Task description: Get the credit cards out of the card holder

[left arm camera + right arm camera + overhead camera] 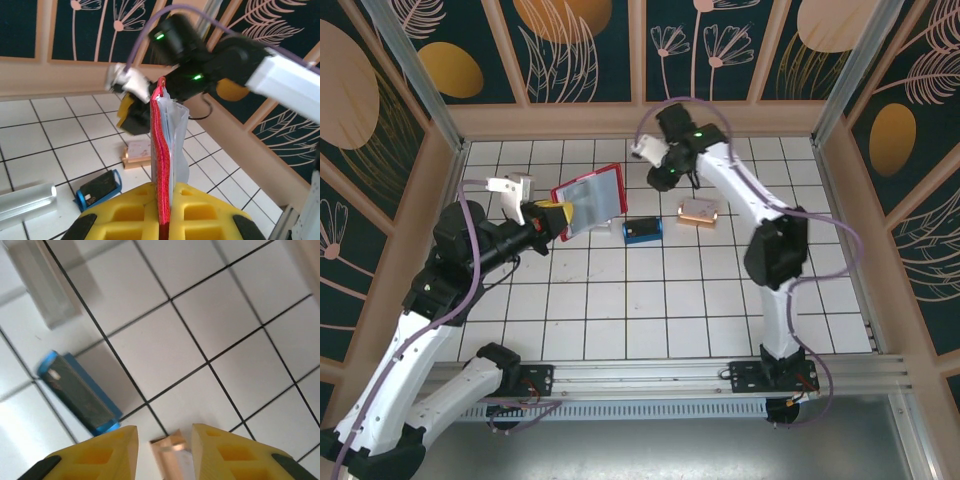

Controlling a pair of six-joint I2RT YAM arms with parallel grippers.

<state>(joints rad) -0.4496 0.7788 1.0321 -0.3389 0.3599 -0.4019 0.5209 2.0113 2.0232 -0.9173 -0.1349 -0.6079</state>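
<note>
We clench the left gripper (165, 212) on the red card holder (590, 200), held upright above the tabletop (720, 300). The right gripper (162, 442) hangs released and empty. The credit cards (174, 131) seem tucked inside; pinch one top edge squarely and draw it straight out.

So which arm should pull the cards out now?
The right: the right gripper is open and empty near the card holder, while the left gripper is shut on it, holding it up.
</note>
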